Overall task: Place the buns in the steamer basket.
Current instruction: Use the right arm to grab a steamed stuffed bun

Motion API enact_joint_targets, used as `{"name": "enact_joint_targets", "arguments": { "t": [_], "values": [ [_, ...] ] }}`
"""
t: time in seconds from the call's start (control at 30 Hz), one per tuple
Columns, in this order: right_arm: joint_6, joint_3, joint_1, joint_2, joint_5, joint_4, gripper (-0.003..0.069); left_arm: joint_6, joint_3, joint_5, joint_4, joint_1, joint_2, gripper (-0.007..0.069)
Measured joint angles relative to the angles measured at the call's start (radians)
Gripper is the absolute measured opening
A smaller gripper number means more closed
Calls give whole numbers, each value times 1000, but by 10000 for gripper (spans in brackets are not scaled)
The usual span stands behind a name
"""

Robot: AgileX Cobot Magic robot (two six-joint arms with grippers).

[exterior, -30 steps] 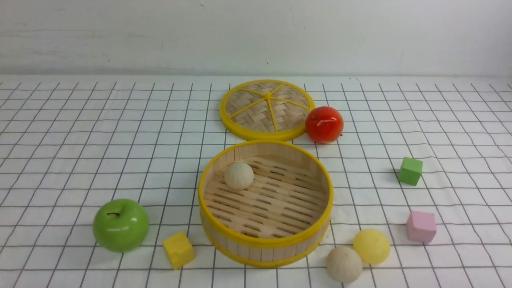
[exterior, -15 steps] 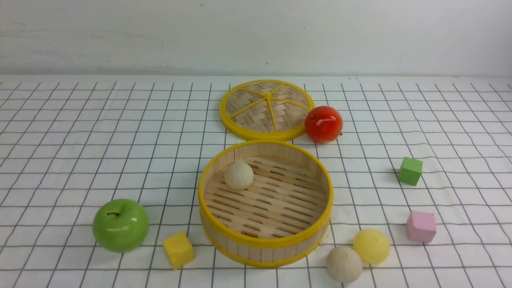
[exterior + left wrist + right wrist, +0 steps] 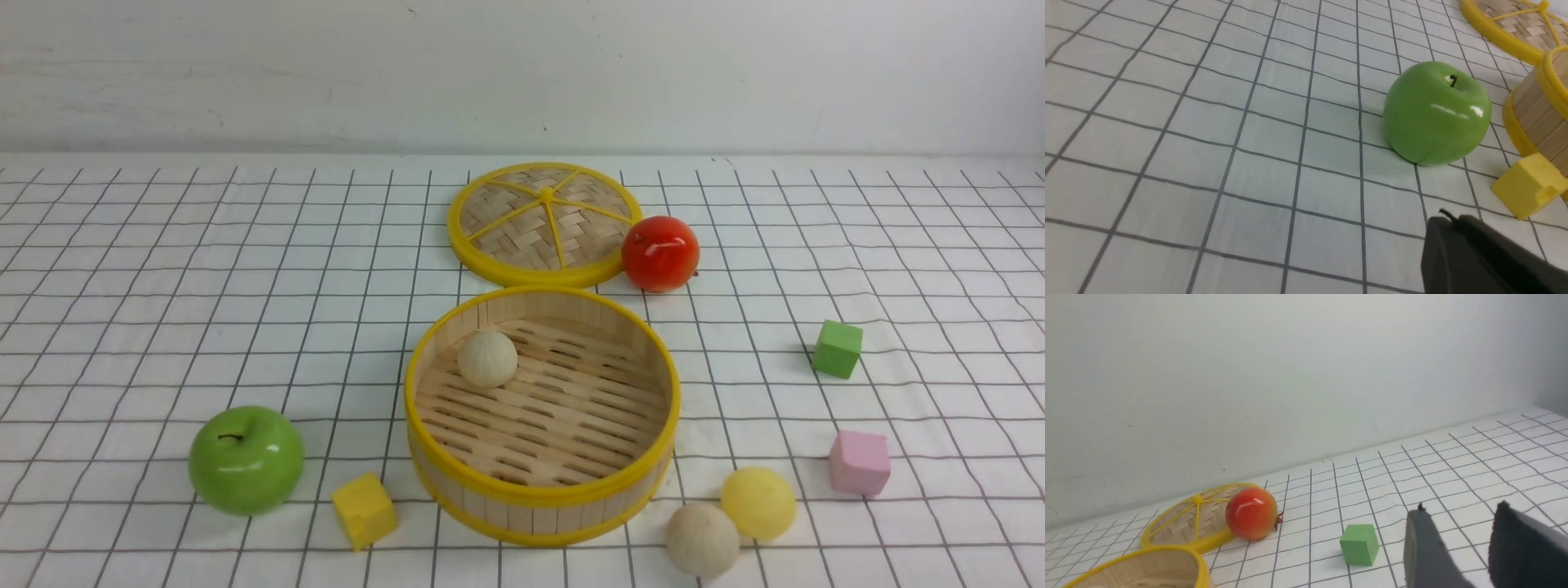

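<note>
The steamer basket [image 3: 540, 495] stands at the table's middle front. One beige bun [image 3: 487, 358] lies inside it at the far left of the slat floor. A second beige bun [image 3: 702, 539] and the pale yellow bun [image 3: 758, 502] lie touching on the cloth to the basket's front right. Neither gripper shows in the front view. In the left wrist view my left gripper [image 3: 1447, 221] has its jaws together and empty, near the green apple [image 3: 1437, 112]. In the right wrist view my right gripper [image 3: 1461, 507] is open and empty, above the cloth by the green cube [image 3: 1359, 544].
The woven lid [image 3: 545, 220] lies behind the basket with a glossy red fruit [image 3: 661, 253] against its right edge. A green apple [image 3: 246, 460] and a yellow cube [image 3: 364, 510] sit at the front left. A green cube [image 3: 837, 349] and a pink cube [image 3: 860, 463] sit at the right.
The red fruit has shifted very slightly to the left against the lid. Nothing else has moved.
</note>
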Motion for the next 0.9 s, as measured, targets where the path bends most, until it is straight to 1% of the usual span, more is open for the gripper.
{"name": "enact_joint_targets", "arguments": {
  "t": [0.07,0.1,0.2,0.27,0.3,0.33,0.37,0.4,0.47,0.5,0.53,0.6,0.63,0.73,0.8,0.83,0.9],
  "values": [
    [10,-3,0,0,7,1,239,0,0,0,0,0,0,2],
    [31,-33,0,0,45,5,239,0,0,0,0,0,0,4],
    [43,-106,0,25,104,7,239,0,0,0,0,0,0,5],
    [48,-258,0,118,189,7,239,0,0,0,0,0,0,8],
    [48,-269,0,127,195,7,239,0,0,0,0,0,0,8],
    [48,-368,0,207,249,8,239,0,0,0,0,0,0,8],
    [48,-393,0,217,256,8,239,0,0,0,0,0,0,9],
    [48,-491,0,325,327,8,239,0,0,0,0,0,0,11],
    [47,-557,0,402,377,8,239,0,0,0,0,0,0,12],
    [34,-628,0,507,433,1,239,0,0,0,0,0,0,15],
    [24,-661,0,556,459,-2,239,0,0,0,0,0,0,15],
    [2,-683,0,626,472,-3,239,0,0,0,1,0,0,15],
    [-31,-700,0,721,471,3,239,0,0,0,1,0,0,17],
    [-60,-703,13,842,466,63,239,0,0,0,1,0,0,17],
    [-110,-703,50,931,496,116,239,0,0,0,1,0,0,17],
    [-116,-703,55,938,501,119,239,0,0,0,1,0,0,17],
    [-195,-716,129,1039,562,156,239,0,0,0,1,0,0,17]
  ]
}}
